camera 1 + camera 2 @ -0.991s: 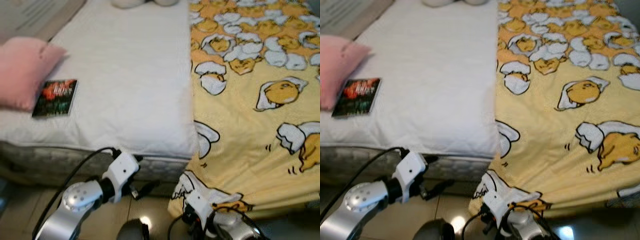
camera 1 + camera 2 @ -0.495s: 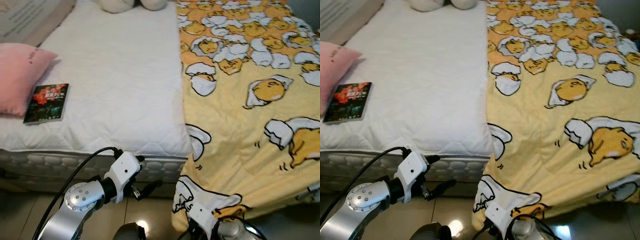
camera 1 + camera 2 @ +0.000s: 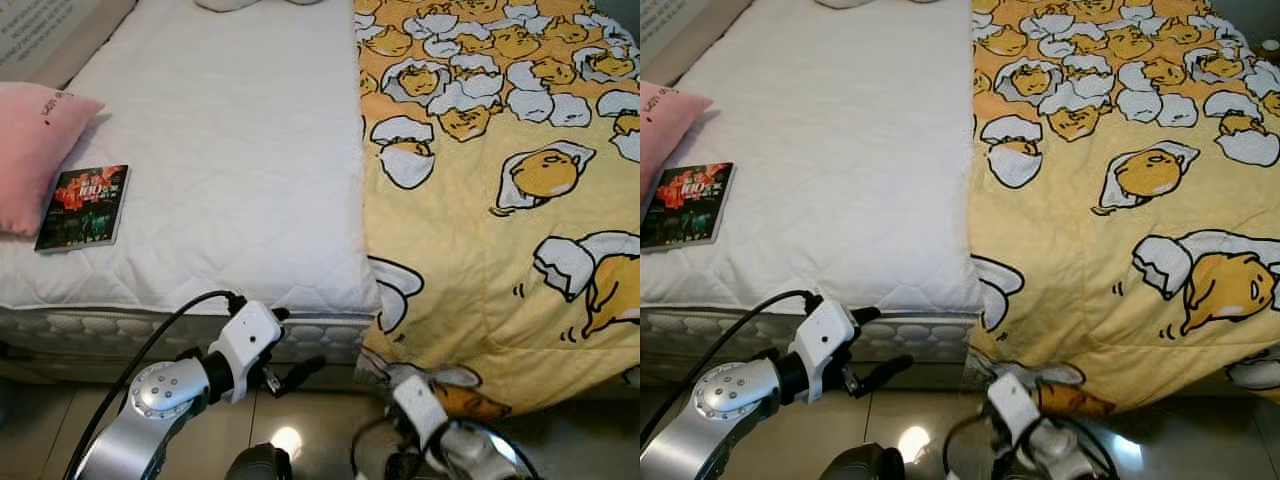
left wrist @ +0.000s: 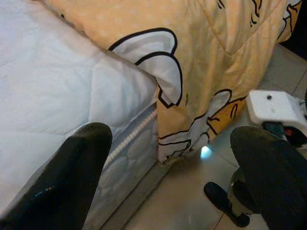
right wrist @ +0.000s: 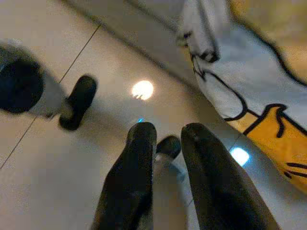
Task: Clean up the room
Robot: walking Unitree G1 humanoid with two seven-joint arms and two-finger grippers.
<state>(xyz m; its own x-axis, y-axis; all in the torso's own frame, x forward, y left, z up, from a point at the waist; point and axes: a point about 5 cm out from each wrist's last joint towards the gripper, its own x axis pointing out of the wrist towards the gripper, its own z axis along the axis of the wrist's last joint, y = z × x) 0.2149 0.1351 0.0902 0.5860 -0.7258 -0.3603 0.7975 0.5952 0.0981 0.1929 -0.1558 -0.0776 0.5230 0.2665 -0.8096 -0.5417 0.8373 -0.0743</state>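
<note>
Yellow quilted cloth covers the robot's right half of the bed: a blanket [image 3: 500,200] printed with egg cartoons, its near edge spilling over the mattress [image 3: 220,180] and hanging toward the floor [image 5: 43,158]. On the bare white half lie a book [image 3: 83,206] and, just beside it at the edge of view, a pink pillow [image 3: 30,150].

The blanket looks soft, floppy and fairly light, padded enough to bunch up in a pinch. It will not slide away, but it will drag and fold instead of moving as one piece, so a hold at the hanging corner or along its inner edge near the middle of the bed seems the best place to pull it flat over the white side. The book is thin, stiff and flat on a soft surface, so it probably needs a pinch at an overhanging edge.

The left gripper [image 4: 168,163] hovers low in front of the mattress corner, its fingers [image 4: 72,177] spread wide and empty. The right gripper [image 5: 165,158] hangs near the floor below the draped corner, fingers nearly together with nothing between them.
</note>
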